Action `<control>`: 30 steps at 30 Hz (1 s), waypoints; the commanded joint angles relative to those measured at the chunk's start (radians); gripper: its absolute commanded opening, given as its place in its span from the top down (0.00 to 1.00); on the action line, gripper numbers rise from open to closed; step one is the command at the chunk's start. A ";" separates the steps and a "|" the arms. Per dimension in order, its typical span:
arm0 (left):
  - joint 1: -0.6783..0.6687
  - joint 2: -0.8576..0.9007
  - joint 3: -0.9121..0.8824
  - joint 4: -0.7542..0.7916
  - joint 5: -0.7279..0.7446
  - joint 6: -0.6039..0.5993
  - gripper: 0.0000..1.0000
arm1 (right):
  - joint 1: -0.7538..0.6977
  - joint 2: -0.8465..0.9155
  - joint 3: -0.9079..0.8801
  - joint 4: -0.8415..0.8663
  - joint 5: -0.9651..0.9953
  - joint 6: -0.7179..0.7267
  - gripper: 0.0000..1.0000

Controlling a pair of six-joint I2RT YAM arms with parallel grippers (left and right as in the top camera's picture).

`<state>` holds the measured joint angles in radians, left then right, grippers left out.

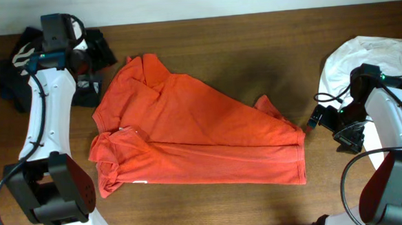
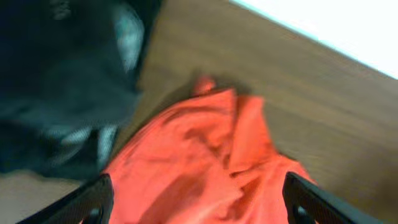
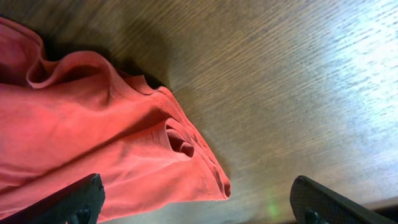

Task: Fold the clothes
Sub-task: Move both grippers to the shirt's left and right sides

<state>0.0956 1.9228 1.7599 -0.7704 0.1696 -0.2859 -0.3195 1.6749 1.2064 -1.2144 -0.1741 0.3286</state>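
The red-orange T-shirt lies half folded across the middle of the table, collar end at the left. My left gripper is open at the shirt's back-left corner; its wrist view shows the shirt between the spread fingers. My right gripper is open just right of the shirt's right hem corner, with the shirt's corner and some bare wood between its fingers. The black T-shirt is bunched at the back left, also seen in the left wrist view. The white T-shirt lies at the right edge.
The wooden table runs to a pale wall strip at the back. The arm bases stand at the front left and the front right.
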 commanded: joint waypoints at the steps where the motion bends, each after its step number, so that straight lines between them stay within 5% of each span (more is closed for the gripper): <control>1: -0.031 0.060 0.010 0.004 0.148 0.174 0.08 | -0.001 -0.002 0.011 -0.001 -0.002 -0.006 0.01; 3: -0.055 0.120 0.010 -0.053 0.125 0.205 0.07 | -0.001 -0.002 0.011 0.000 -0.002 -0.006 0.01; 7: -0.074 0.141 0.010 -0.189 0.123 0.205 0.26 | -0.001 -0.002 0.011 0.000 -0.002 -0.006 0.01; 13: -0.074 0.051 0.010 -0.436 0.122 0.205 0.27 | -0.001 -0.002 0.011 0.088 -0.002 -0.006 0.01; 20: -0.073 -0.064 0.010 -0.729 -0.016 0.181 0.26 | -0.001 -0.002 0.011 0.125 -0.278 0.016 0.01; 22: -0.073 -0.105 0.010 -0.782 -0.104 0.106 0.26 | 0.006 -0.002 0.019 0.165 -0.462 -0.127 0.00; 30: -0.076 -0.381 0.006 -0.877 -0.184 0.035 0.17 | 0.269 0.033 0.322 0.238 0.033 -0.158 0.01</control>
<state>0.0196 1.5566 1.7638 -1.6176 0.0040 -0.2325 -0.1066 1.6768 1.4910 -1.0073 -0.3096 0.1959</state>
